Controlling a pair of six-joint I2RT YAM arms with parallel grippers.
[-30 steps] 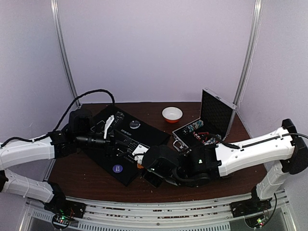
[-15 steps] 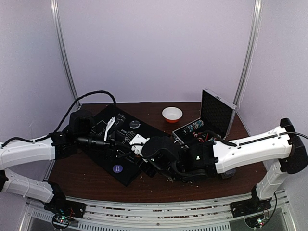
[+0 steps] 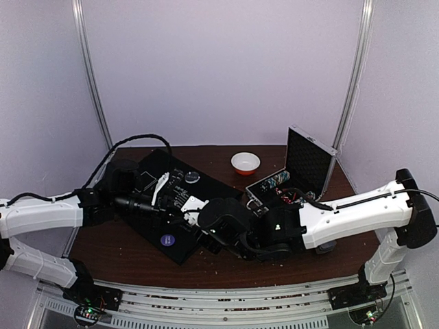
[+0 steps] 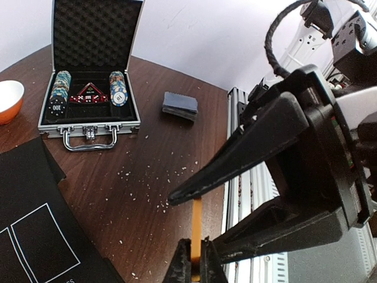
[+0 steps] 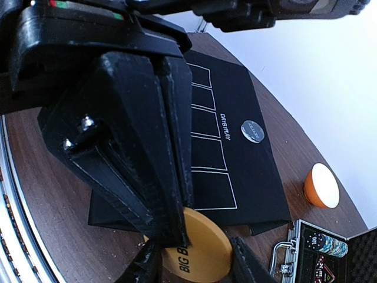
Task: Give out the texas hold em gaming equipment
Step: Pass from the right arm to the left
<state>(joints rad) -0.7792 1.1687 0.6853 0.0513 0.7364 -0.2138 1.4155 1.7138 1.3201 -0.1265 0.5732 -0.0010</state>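
The orange disc (image 5: 206,250), printed "BIG B", hangs above the table between both grippers. My right gripper (image 5: 197,260) is shut on it across its width, a finger on each rim. My left gripper (image 4: 192,259) is shut flat on the same orange disc (image 4: 196,227), seen edge-on there. In the top view the two grippers meet at the black mat's near right corner (image 3: 199,223), and the disc is hidden. A pale grey disc (image 5: 254,131) and a purple disc (image 3: 167,240) lie on the mat. Striped chip stacks (image 4: 118,88) stand in the case. A card deck (image 4: 180,104) lies on the wood.
The open silver case (image 3: 295,178) stands at the back right, with the white, orange-rimmed bowl (image 3: 245,162) left of it. The black mat (image 3: 147,223) covers the table's left half. White crumbs dot the wood (image 4: 153,177). The rail edge (image 4: 235,194) runs along the near side.
My left gripper has closed on the orange disc. My right arm has carried the disc a little left toward it and tightened its hold.
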